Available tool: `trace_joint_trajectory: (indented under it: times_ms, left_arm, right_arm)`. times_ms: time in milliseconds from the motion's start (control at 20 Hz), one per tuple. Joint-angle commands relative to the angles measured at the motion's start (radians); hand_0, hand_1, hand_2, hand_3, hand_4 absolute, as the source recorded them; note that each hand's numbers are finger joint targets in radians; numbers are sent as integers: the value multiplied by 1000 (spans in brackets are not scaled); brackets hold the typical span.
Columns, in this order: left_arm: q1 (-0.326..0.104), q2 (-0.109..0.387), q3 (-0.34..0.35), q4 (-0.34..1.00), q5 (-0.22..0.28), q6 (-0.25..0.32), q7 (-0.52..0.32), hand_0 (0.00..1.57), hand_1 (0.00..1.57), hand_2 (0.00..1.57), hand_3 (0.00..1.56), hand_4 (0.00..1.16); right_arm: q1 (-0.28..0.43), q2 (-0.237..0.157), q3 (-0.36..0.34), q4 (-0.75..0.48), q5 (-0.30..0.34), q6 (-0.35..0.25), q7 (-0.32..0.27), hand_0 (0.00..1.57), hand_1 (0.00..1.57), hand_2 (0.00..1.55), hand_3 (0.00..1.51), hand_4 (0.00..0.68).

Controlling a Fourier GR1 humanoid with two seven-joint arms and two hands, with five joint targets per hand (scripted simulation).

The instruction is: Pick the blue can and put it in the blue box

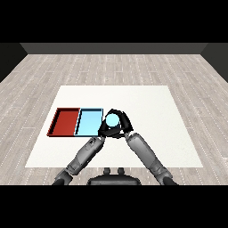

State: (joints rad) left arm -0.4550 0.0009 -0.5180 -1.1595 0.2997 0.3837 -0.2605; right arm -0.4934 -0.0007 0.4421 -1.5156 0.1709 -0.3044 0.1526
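1. Near the table's (147, 133) middle, the blue can (112, 119) stands upright, showing its pale round top, just off the light blue tray's (89, 123) 3 o'clock edge.
2. Both hands meet at the can: the right hand (124, 121) curls round it from 3 o'clock, and the left hand (105, 130) closes in from 7 o'clock, fingers bent against it.
3. Whether the can is lifted or resting on the table, I cannot tell.
4. Judged from this, the grasp is made; the carry toward 9 o'clock and the release in the light blue tray remain.
5. Beyond it at 9 o'clock lies the red tray (64, 121), holding nothing.
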Motion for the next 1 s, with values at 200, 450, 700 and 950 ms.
trace_joint_trajectory:
  times_ms: [200, 450, 700, 950]
  left_arm:
    - [44, -1, 14, -29, -7, 27, 22, 1571, 1571, 1571, 1529, 1153]
    - [0, -1, -13, 3, 17, 114, -38, 1571, 1571, 1568, 1484, 1146]
    - [80, -1, -63, -60, 19, 170, -64, 1571, 1571, 1565, 1480, 1136]
    - [10, -1, 16, 2, 9, 120, -54, 1571, 1571, 1571, 1488, 1128]
  right_arm:
    - [-17, 1, -19, 14, -31, -21, -10, 1487, 1487, 1459, 1379, 565]
    - [1, 0, -1, -33, -26, -15, 39, 1503, 1503, 1456, 1380, 563]
    - [17, 1, -64, -25, -113, 38, -23, 1376, 1376, 1315, 1175, 205]
    - [22, 1, -29, -2, -81, 27, -15, 0, 0, 0, 0, 0]
